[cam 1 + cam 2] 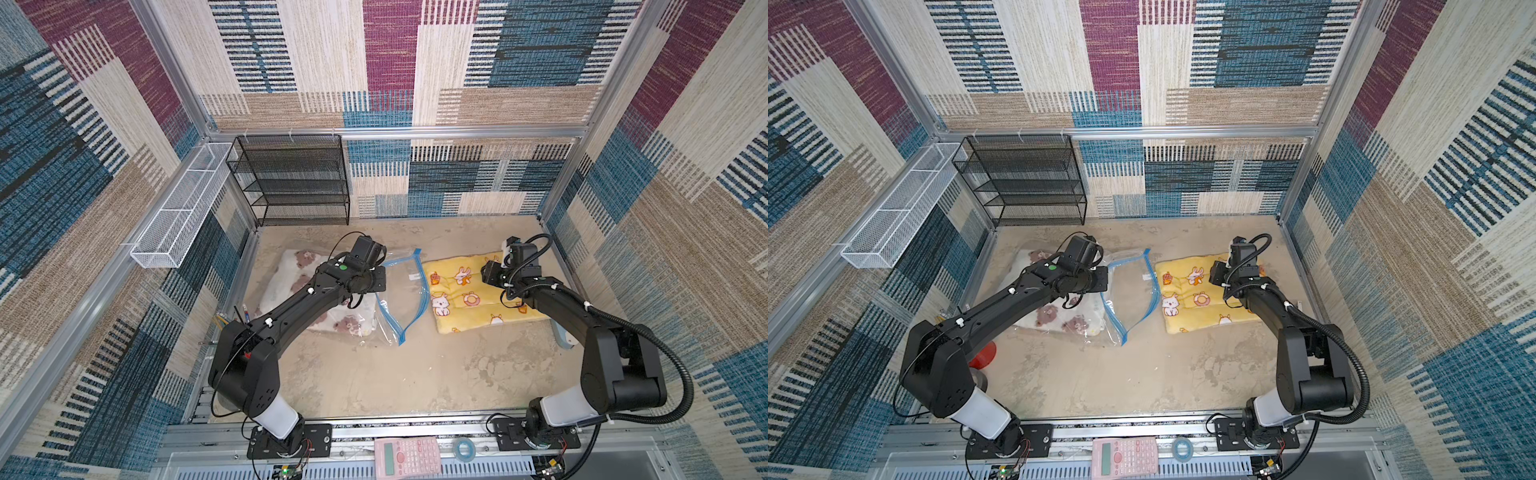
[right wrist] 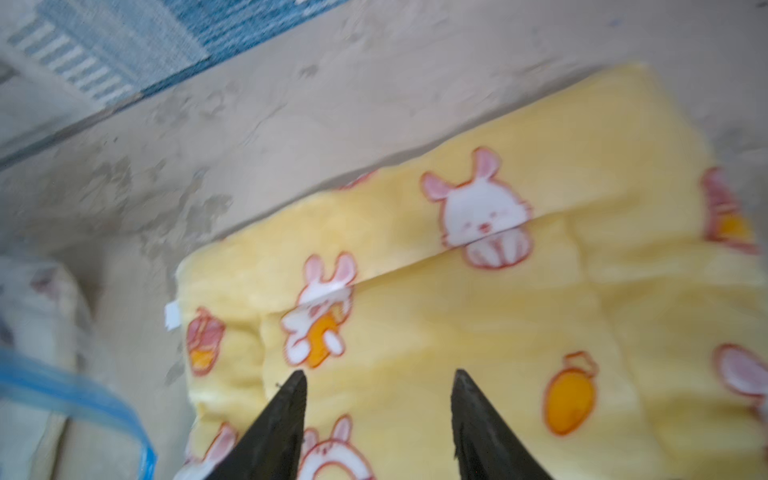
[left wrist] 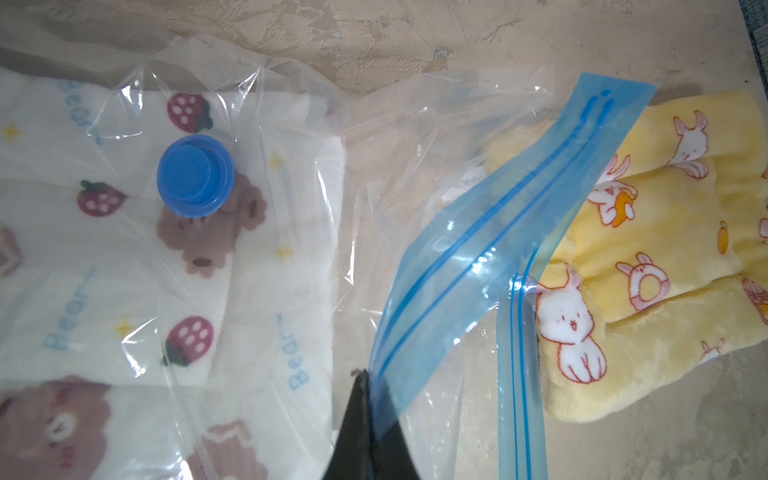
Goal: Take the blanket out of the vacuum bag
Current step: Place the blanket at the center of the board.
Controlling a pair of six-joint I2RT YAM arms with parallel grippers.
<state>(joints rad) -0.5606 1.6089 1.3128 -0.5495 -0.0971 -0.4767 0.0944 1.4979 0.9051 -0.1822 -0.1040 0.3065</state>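
The left claw (image 3: 366, 376) pinches the flat blue zip strip (image 3: 478, 232) of the crinkly clear vacuum bag (image 3: 374, 187), while the right claw (image 2: 378, 376) stands open over the plush, folded yellow blanket (image 2: 540, 291) beside that bag.

Inside a robotics lab's test cell: an aluminium frame (image 1: 399, 132) lined with patchwork carpet walls (image 1: 390, 50), the left arm (image 1: 291, 305) and right arm (image 1: 557, 297) bolted to a metal rail (image 1: 415, 432), with a black mesh shelf (image 1: 291, 183) and pink calculator (image 1: 407, 457) nearby.
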